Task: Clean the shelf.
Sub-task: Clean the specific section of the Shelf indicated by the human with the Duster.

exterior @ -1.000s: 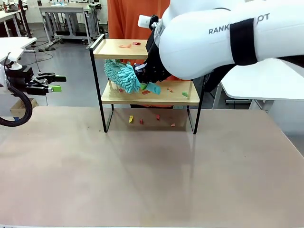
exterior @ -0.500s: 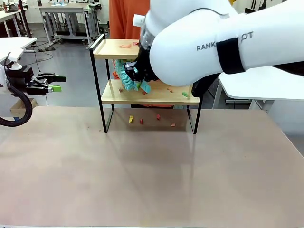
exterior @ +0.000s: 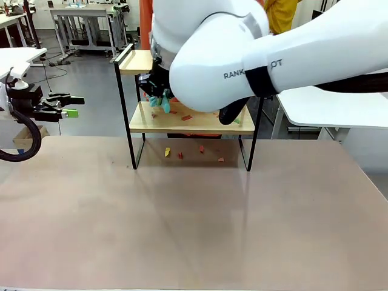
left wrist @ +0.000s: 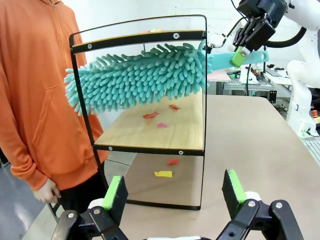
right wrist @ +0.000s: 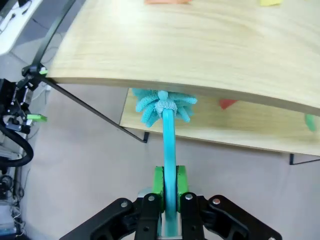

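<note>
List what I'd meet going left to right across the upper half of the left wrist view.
Person's orange hoodie → duster head → duster handle → right gripper, shut on that handle. The shelf overlaps the duster head, so it is left out of the order.

duster (right wrist: 169, 145) — teal, pinched in jaws, head inside shelf (right wrist: 210, 55)

A person (left wrist: 40, 95) in an orange hoodie stands at the far side of the brown table (exterior: 194, 230). Small coloured scraps (exterior: 167, 152) lie on it near the far edge. Workbenches (exterior: 85, 18) stand well behind.
</note>
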Controlling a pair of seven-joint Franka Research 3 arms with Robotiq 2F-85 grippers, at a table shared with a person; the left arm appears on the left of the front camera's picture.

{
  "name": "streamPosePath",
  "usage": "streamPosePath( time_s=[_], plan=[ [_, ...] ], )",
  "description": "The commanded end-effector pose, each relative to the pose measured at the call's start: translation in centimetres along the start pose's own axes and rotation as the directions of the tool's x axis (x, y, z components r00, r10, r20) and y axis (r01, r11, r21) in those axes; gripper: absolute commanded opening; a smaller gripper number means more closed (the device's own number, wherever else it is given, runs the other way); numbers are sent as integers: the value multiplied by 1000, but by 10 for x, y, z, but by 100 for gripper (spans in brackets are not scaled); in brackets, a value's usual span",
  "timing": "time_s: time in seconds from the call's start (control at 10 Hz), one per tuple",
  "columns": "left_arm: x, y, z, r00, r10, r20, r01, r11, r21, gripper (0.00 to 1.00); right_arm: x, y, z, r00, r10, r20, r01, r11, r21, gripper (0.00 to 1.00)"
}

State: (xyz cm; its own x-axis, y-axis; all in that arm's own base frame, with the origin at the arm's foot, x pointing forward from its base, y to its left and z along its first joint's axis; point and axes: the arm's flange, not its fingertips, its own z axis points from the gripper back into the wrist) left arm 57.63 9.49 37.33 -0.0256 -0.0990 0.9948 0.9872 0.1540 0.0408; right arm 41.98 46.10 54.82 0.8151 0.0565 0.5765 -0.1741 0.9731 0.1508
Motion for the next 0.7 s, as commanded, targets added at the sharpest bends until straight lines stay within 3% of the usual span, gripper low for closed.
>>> streamPosePath(
  time_s=[0.0,0.3,0.6],
  plan=[
    [3,-1,1,1000,-7,-4,7,1000,-1,100,3,22,-9,1000,-14,25,14,1000,10,13],
    [3,-1,1,1000,-7,-4,7,1000,-1,100,-4,28,-14,1000,-4,12,4,1000,0,13],
    [3,-1,1,1000,-7,-4,7,1000,-1,100,-16,29,-31,998,2,-68,-3,1000,-17,13]
  ],
)
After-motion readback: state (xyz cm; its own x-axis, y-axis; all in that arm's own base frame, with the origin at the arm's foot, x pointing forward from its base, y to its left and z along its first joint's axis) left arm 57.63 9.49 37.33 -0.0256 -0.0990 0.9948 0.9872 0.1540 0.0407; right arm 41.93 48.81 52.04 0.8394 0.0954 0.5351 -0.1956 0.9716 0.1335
